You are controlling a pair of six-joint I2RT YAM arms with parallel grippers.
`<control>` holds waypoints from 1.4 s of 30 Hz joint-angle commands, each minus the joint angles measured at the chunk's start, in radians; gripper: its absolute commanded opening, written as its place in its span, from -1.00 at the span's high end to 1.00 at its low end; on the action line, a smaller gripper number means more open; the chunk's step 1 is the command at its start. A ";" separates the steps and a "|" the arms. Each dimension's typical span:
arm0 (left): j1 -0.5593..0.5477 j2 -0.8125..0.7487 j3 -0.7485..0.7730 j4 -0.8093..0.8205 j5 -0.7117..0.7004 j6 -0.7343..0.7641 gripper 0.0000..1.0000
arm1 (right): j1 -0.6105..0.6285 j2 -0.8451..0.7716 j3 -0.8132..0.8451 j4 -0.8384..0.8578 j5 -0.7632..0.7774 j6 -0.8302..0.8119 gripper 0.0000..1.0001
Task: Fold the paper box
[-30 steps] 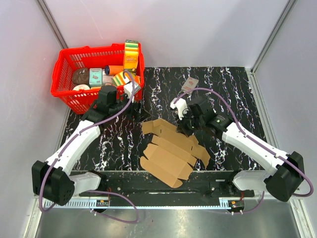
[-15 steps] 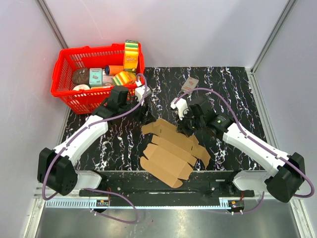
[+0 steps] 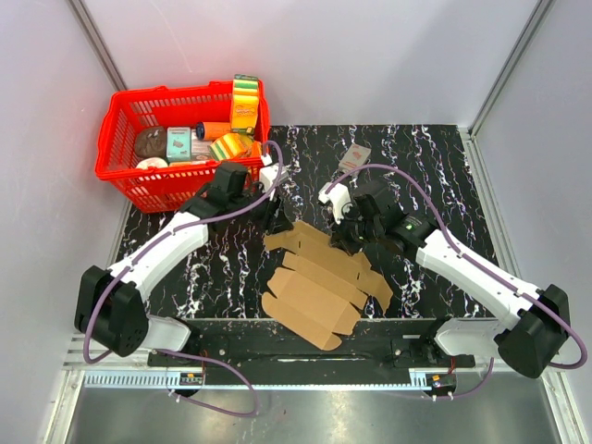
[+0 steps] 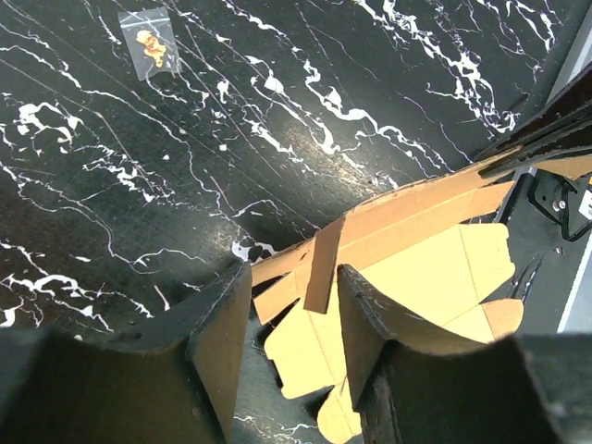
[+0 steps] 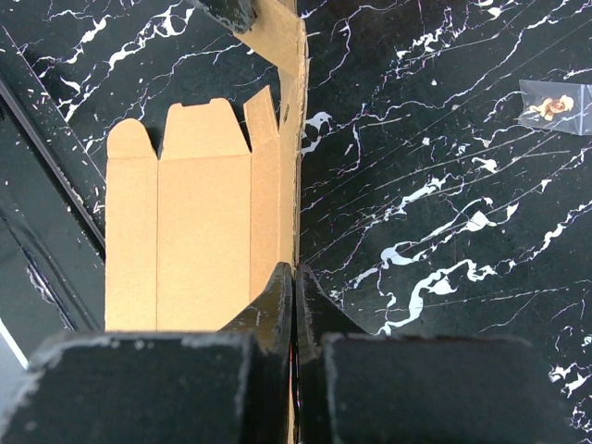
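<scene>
Three pale grey walls (image 3: 324, 55) close in your desk (image 3: 435, 176), a black top veined with white like marble. A red basket (image 3: 129, 176) packed with groceries sits at its far left corner, and a small packet (image 3: 355, 155) lies alone towards the back. The paper box (image 3: 314, 291) is a flat, plain brown cut-out in the middle of the desk, near the front edge. Its long axis runs on a slant from far left to near right. Your right pincer (image 5: 295, 277) is clamped on the box's raised far edge. Your left pincer (image 4: 291, 277) stands part open, with one upturned flap in the gap between its fingers. Print on the packet and the basket's goods is too small to read.
</scene>
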 commanded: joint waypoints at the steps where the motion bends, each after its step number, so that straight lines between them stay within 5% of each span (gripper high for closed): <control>1: -0.020 0.004 0.049 0.031 0.036 -0.001 0.08 | 0.010 -0.022 0.001 0.045 -0.013 0.010 1.00; 4: -0.026 0.009 0.051 0.032 0.030 -0.003 0.27 | 0.010 -0.021 0.001 0.048 -0.014 0.010 1.00; 7: -0.027 0.010 0.054 0.023 0.027 -0.007 0.70 | 0.011 -0.022 0.001 0.047 -0.013 0.012 1.00; 13: -0.044 0.013 0.064 -0.001 -0.001 -0.012 0.88 | 0.010 -0.028 0.004 0.059 -0.003 0.033 1.00; 42: -0.242 0.165 0.248 0.092 -0.663 -0.460 1.00 | 0.021 0.049 0.087 0.226 0.250 0.294 1.00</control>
